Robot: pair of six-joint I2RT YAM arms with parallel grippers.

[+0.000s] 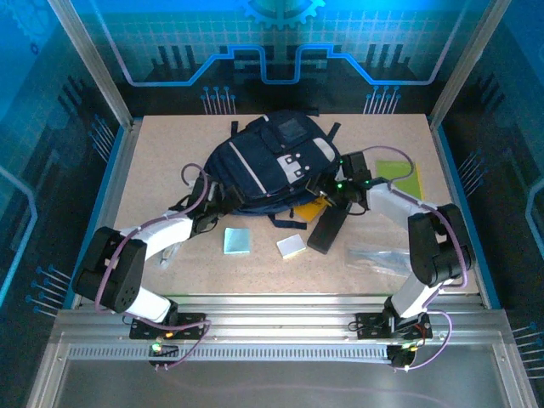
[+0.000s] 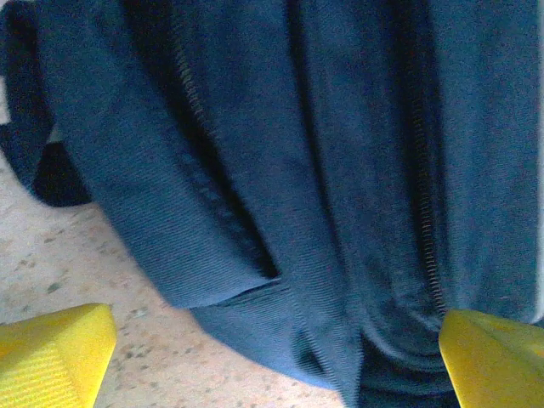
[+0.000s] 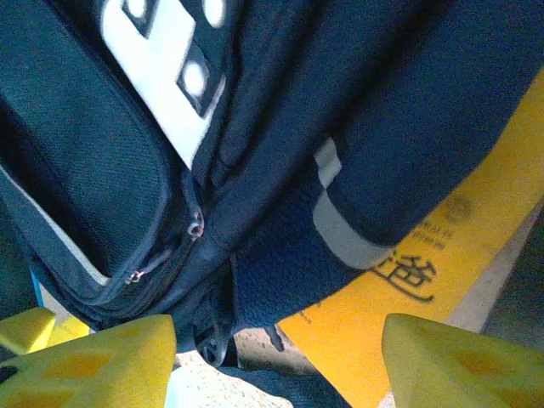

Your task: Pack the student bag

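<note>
Left end effector (image 2: pixel 274 357) open; student bag (image 2: pixel 340 153) close

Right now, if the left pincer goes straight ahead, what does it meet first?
The student bag: navy fabric lies dead ahead of the left pincer, apparently close; depth unclear.

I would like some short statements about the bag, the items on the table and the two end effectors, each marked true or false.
1. A yellow book lies partly under the student bag. True.
2. The black pencil case is inside the bag. False: it lies on the table, outside the bag.
3. The right end effector is shut on a zipper pull. False: its fingers stand apart and hold nothing.
4. The left end effector is open. True.
</note>
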